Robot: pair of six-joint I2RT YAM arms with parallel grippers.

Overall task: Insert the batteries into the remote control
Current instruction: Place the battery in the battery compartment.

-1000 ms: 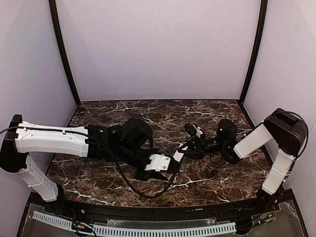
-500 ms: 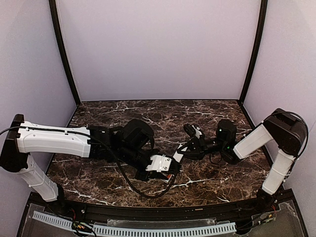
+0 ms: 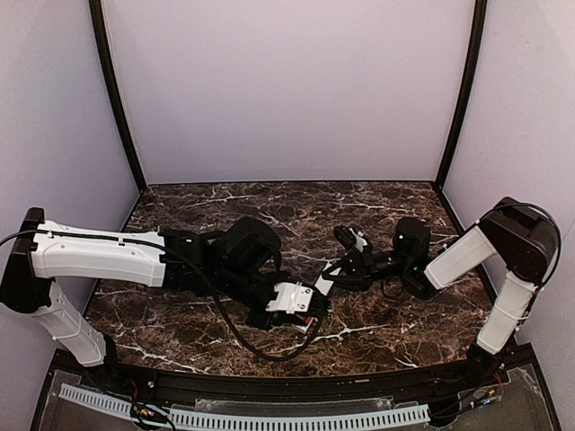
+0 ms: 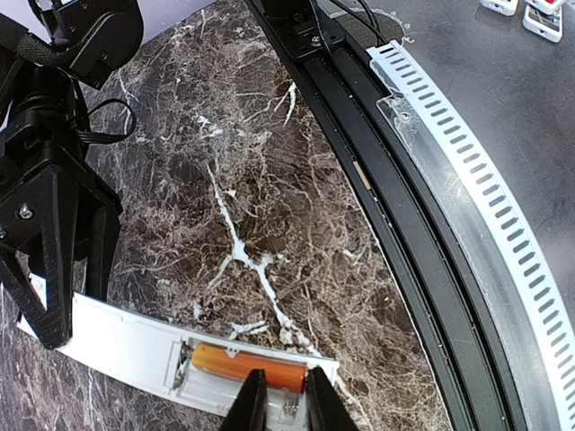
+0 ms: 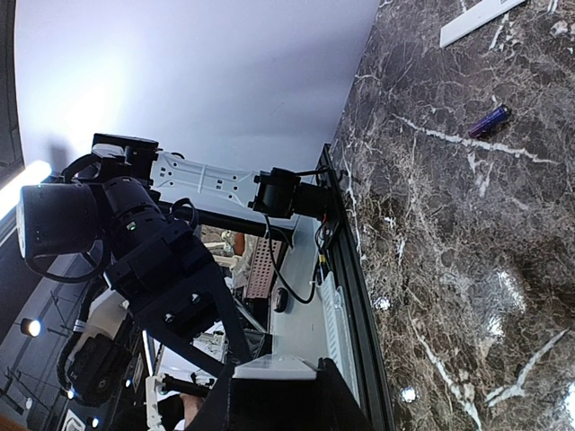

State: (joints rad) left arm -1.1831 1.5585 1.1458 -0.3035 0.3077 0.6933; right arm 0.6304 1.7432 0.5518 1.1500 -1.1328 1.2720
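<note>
1. Dark marbled worktop (image 4: 269,180) is seen beneath both arms.
2. Nearest, the left fingers (image 4: 254,406) are held narrowly apart at the right end of the orange battery (image 4: 238,364); contact cannot be told.
3. The battery is laid lengthwise in the open bay of the remote control (image 4: 126,337).
4. The remote's far end is clamped by the right fingers (image 4: 56,269).

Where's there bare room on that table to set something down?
Bare: the table's back right, between rear wall and right arm, and its near right corner. Crowded: front middle, where left claw and right claw meet at the remote control.

Orange battery (image 4: 241,363); white remote (image 4: 117,338)
</note>
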